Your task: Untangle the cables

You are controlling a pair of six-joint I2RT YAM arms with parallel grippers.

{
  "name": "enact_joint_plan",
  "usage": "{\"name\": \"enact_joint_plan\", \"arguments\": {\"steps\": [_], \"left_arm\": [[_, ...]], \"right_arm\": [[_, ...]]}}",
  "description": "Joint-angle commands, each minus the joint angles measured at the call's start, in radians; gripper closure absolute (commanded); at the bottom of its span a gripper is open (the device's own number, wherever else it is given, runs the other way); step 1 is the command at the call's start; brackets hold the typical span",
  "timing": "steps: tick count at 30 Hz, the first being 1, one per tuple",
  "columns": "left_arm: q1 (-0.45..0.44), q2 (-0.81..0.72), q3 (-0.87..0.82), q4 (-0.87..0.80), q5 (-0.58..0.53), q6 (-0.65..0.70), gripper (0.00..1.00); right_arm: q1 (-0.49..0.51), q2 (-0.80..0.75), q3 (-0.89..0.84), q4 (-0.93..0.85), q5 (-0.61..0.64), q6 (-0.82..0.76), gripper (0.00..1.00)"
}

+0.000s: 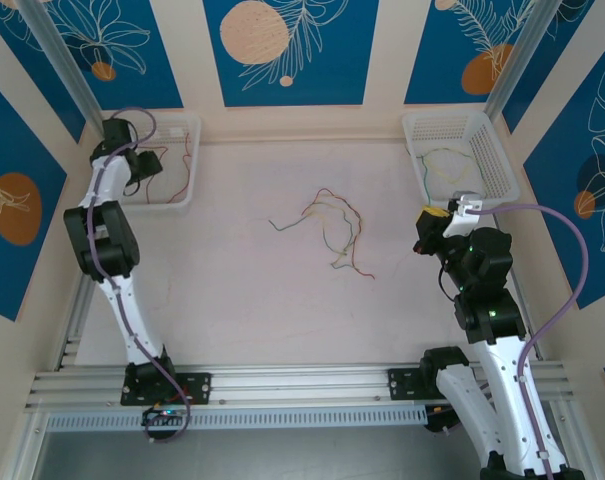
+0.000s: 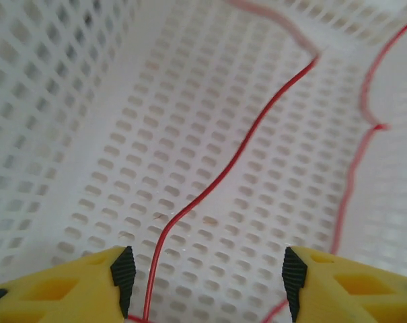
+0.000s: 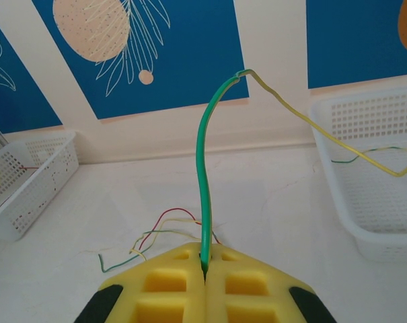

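Red wire [image 2: 257, 128] lies loose in the far-left basket [image 2: 55, 101], between the left gripper's [image 2: 208, 272] wide-open jaws. The right gripper [image 3: 204, 269] clamps a green wire [image 3: 204, 168]; the tangle [image 1: 327, 235] sits mid-table. The left fingers, lifting away, could hook it out.

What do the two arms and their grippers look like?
Both the left arm and right arm have white links, black joints and a purple-grey cable alongside. The left gripper and right gripper have yellow fingers with black pads.
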State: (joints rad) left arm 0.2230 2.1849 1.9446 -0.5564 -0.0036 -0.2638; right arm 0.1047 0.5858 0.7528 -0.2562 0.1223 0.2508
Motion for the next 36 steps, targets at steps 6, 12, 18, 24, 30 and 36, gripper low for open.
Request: {"name": "enact_joint_plan", "arguments": {"steps": [6,12,18,24,30,36], "left_arm": [[-0.044,-0.4,-0.161,0.068,0.118,-0.082,0.34],[-0.319,-0.794,-0.558,0.261,0.059,-0.043,0.26],[-0.62,-1.133,-1.009,0.618,0.115,-0.034,0.19],[-0.823,-1.29,-1.186,0.666,0.114,0.016,0.18],[-0.909,-1.285,-1.258,0.703,0.087,0.015,0.16],[-0.922,-1.235,-1.286,0.758,0.063,0.001,0.15]], "right_arm": [[-0.003,0.126,0.111,-0.044,-0.036,0.018,1.0],[-0.121,0.369,0.301,-0.18,-0.18,0.028,1.0],[-0.277,0.628,0.523,-0.282,-0.358,0.05,1.0],[-0.3,0.804,0.661,-0.262,-0.272,-0.029,1.0],[-0.35,0.976,0.716,-0.124,-0.189,-0.12,1.0],[-0.417,1.177,0.882,-0.147,-0.278,-0.132,0.96]]}}
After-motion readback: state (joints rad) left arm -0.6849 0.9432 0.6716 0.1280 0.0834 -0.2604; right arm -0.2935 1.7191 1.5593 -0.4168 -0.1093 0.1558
